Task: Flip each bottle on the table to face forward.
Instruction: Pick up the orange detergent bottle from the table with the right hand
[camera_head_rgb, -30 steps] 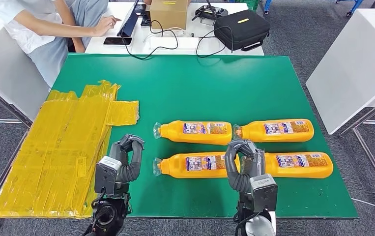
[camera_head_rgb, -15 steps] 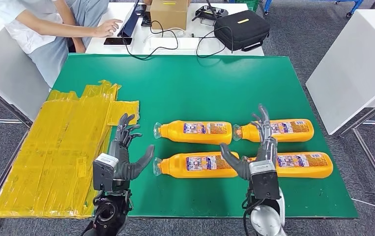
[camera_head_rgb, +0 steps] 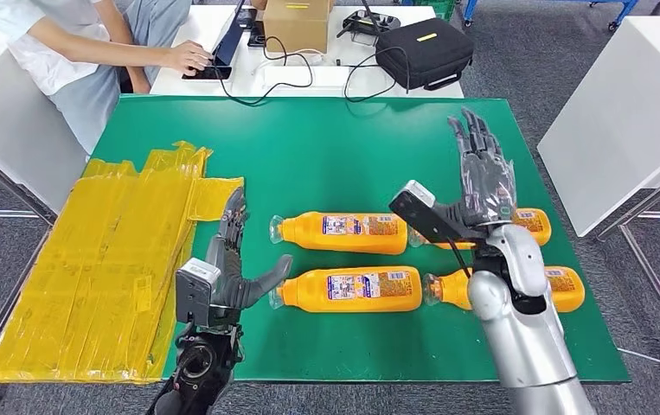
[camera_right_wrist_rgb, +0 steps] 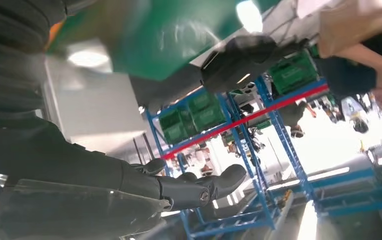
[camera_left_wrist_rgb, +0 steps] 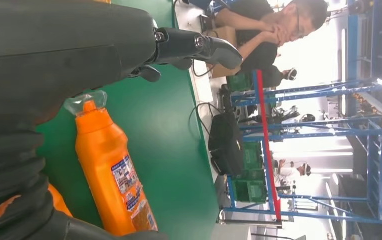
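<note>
Several orange bottles lie on their sides on the green table (camera_head_rgb: 352,147), caps to the left, printed labels up. The far left bottle (camera_head_rgb: 343,233) and near left bottle (camera_head_rgb: 352,289) show in full. My right hand (camera_head_rgb: 482,177) is raised with fingers spread and empty, above the far right bottle (camera_head_rgb: 532,224), which it partly hides. My right forearm covers part of the near right bottle (camera_head_rgb: 564,290). My left hand (camera_head_rgb: 231,259) hovers spread and empty just left of the near left bottle's cap. An orange bottle (camera_left_wrist_rgb: 111,175) lies beside my left hand (camera_left_wrist_rgb: 53,55) in the left wrist view.
Crumpled yellow sheets (camera_head_rgb: 110,259) cover the table's left side. A person (camera_head_rgb: 67,43) sits at the far left by a white desk with a cardboard box (camera_head_rgb: 296,22) and a black bag (camera_head_rgb: 426,52). A white table (camera_head_rgb: 629,112) stands to the right.
Both hands went from curled to spread. My right arm rose and reached forward over the far right bottle. My left hand edged toward the near left bottle's cap.
</note>
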You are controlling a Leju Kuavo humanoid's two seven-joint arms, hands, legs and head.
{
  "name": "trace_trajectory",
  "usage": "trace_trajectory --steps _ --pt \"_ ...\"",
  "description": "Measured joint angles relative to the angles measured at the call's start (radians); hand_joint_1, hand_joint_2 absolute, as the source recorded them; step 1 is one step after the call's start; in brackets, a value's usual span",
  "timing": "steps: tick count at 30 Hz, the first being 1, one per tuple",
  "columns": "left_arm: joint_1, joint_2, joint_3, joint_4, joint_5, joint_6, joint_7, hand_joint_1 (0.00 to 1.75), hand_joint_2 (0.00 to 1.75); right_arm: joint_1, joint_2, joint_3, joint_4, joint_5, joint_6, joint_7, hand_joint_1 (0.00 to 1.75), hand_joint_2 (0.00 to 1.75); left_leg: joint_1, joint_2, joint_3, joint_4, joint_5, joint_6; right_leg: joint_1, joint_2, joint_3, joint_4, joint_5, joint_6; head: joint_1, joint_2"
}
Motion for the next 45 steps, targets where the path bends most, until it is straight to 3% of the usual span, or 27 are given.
trace_trajectory --steps 13,26,31,37,45 --pt "0.0 -0.008 0.001 0.008 0.01 -0.005 -0.005 0.0 1.75 -0.18 0.011 0.12 0.248 -0.023 0.072 -0.072 0.0 1.75 0.0 -0.002 -0.001 0.0 0.0 0.0 0.0 -0.002 0.0 0.0 0.0 0.0 0.0 0.0" --pt "0.0 -0.008 0.005 0.01 0.011 -0.011 -0.005 0.0 1.75 -0.219 0.017 0.153 0.339 -0.028 0.068 -0.077 0.0 1.75 0.0 -0.002 -0.001 0.0 0.0 0.0 0.0 -0.002 0.0 0.0 0.0 0.0 0.0 0.0" --pt "0.0 -0.007 0.006 0.01 0.023 -0.011 -0.011 0.0 1.75 -0.247 0.02 0.164 0.383 -0.068 0.137 -0.089 0.0 1.75 0.0 -0.002 -0.001 0.0 0.0 0.0 0.0 -0.002 0.0 0.0 0.0 0.0 0.0 0.0" --pt "-0.001 0.0 0.011 0.008 0.036 -0.016 -0.025 0.0 1.75 -0.326 0.047 0.189 0.547 -0.102 0.185 -0.09 0.0 1.75 0.0 -0.002 -0.001 0.0 0.001 0.0 0.0 -0.002 0.0 0.0 0.0 0.0 0.0 0.0" --pt "-0.011 0.003 0.014 0.01 0.058 -0.049 -0.026 0.0 1.75 -0.381 0.075 0.209 0.787 -0.112 0.114 -0.039 0.0 1.75 0.0 -0.002 -0.001 0.0 0.001 0.0 0.0 -0.002 0.0 0.0 0.0 0.0 0.0 0.0"
